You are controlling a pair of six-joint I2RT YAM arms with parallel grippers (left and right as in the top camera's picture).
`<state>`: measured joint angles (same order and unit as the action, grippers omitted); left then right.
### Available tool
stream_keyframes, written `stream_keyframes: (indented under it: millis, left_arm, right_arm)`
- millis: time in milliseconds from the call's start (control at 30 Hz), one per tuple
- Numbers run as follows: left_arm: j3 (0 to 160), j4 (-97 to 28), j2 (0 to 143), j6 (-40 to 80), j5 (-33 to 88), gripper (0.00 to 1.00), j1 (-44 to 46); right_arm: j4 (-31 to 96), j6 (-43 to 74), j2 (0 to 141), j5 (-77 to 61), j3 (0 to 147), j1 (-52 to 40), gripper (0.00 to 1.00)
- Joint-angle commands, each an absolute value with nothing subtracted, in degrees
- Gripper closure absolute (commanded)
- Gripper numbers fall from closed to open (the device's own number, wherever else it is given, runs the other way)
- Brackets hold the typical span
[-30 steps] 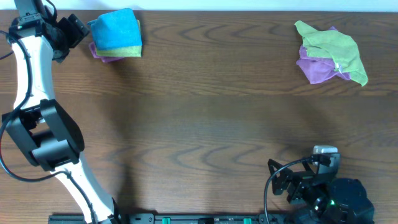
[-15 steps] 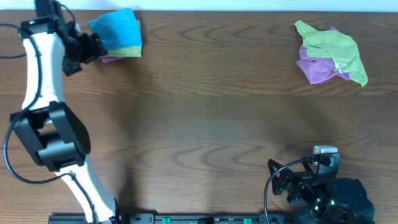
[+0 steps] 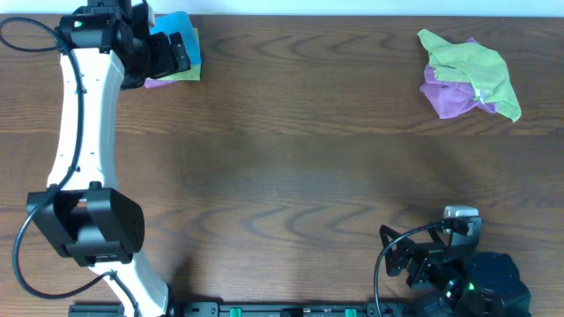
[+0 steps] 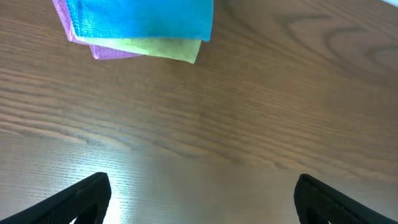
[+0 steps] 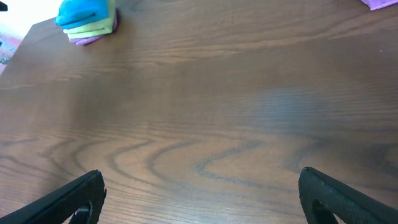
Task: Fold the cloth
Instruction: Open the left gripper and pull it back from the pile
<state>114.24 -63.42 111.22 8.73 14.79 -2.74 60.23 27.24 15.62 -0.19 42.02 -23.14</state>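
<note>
A folded stack of cloths (image 3: 189,37), blue on top of yellow-green and purple, lies at the far left of the table. It also shows in the left wrist view (image 4: 140,25) and the right wrist view (image 5: 87,18). A crumpled green cloth (image 3: 471,66) lies over a crumpled purple cloth (image 3: 449,99) at the far right. My left gripper (image 3: 169,55) is open and empty, above the stack's near edge; its fingers (image 4: 202,199) frame bare wood. My right gripper (image 3: 395,253) is open and empty, high above the table at the front right (image 5: 202,196).
The wooden table (image 3: 291,158) is bare between the two cloth piles. The left arm (image 3: 79,114) stretches along the left side. The right arm's base (image 3: 485,282) and cables sit at the front right edge. A corner of purple cloth (image 5: 382,3) shows at the top of the right wrist view.
My left arm has swung right, from left of the folded stack to over its near-left edge. The right arm and both cloth piles have not moved.
</note>
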Motion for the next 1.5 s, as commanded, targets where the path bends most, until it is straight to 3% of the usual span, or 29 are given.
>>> stream_keyframes:
  millis: [0,267,600,1467]
  left_arm:
    - [115.02,-65.56,110.65,7.64,14.44,0.05,-2.59]
    - [114.89,-71.16,110.61,5.06,14.44,0.05,-0.21]
    - [110.26,-66.24,105.51,2.72,14.39,0.05,2.17]
    - [50.46,-30.59,62.3,-2.63,9.02,0.05,2.17]
  right_arm:
    - [60.25,28.27,15.38,0.45,41.67,-22.79,0.01]
    - [60.27,28.27,15.38,0.45,41.67,-22.79,0.01]
    - [60.27,28.27,15.38,0.45,41.67,-22.79,0.01]
    - [60.25,28.27,15.38,0.45,41.67,-22.79,0.01]
